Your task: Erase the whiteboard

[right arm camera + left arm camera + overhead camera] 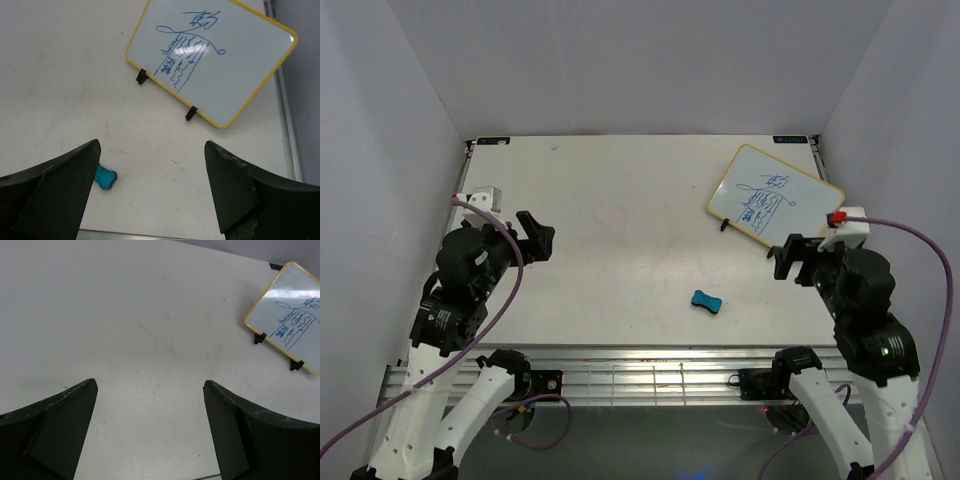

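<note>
The whiteboard [775,196], white with a thin yellow frame, two black feet and blue scribbles, leans at the table's far right. It also shows in the right wrist view [215,55] and the left wrist view [292,315]. The teal bone-shaped eraser [706,301] lies on the table near the front, partly hidden behind the left finger in the right wrist view [106,177]. My right gripper [790,255] is open and empty, just in front of the board. My left gripper [538,235] is open and empty at the left side.
White walls enclose the table on three sides. A metal rail [660,375] runs along the near edge between the arm bases. Purple cables hang from both arms.
</note>
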Available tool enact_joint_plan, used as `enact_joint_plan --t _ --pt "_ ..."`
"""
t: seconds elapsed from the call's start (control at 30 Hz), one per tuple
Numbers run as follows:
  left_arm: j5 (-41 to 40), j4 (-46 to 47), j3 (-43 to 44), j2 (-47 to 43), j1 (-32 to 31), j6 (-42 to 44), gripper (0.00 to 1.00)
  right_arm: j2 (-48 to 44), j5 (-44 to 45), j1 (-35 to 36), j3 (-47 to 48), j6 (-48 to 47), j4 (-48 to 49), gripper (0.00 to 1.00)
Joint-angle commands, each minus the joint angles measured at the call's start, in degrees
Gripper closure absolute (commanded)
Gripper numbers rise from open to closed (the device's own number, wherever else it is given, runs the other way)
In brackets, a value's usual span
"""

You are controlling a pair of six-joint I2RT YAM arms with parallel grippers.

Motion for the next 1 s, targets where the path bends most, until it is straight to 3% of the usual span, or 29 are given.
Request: enact_joint_plan --t 0.0,0.13,0.2,0.33,0.47,0.53,0.63,0.8,0.97 --pt "3.76 4.25 -5.73 -0.19 -0.15 -1.6 0.02 13.56 -8.81 0.37 -0.46 -1.89 10.29 0.1" --pt "3.77 8.39 -13.03 -1.07 -0.15 -3.18 0.02 32.01 -10.85 -1.9 7.85 -6.99 11.13 0.1" --pt "3.68 9.27 -15.84 -0.98 -0.23 -3.62 0.02 41.34 -16.46 -4.1 16.39 -9.01 11.72 0.1" --pt "6.84 9.45 -15.85 -1.06 -0.23 -3.27 0.02 54.44 -20.16 -16.73 26.25 -1.82 11.91 0.1" --pt "7.99 10.67 -17.26 -3.26 -0.58 -3.36 0.02 50.44 -15.88 -21.42 16.43 4.07 24.88 0.1" --pt "8.43 10.94 -17.52 -3.88 -0.93 -3.27 0.02 49.19 -7.74 -22.92 13.26 6.89 24.91 0.1" --pt "8.87 11.03 -17.52 -3.7 -1.72 -3.19 0.02 45.42 -6.72 -26.33 7.39 8.55 28.33 0.1" --pt "8.87 11.38 -17.87 -3.97 -2.43 -3.19 0.02 40.14 -10.75 -33.45 -0.19 10.06 32.38 0.1" --pt "9.83 11.47 -17.87 -3.35 -3.04 -2.92 0.02 40.22 -21.21 -36.28 -8.36 8.57 41.51 0.1"
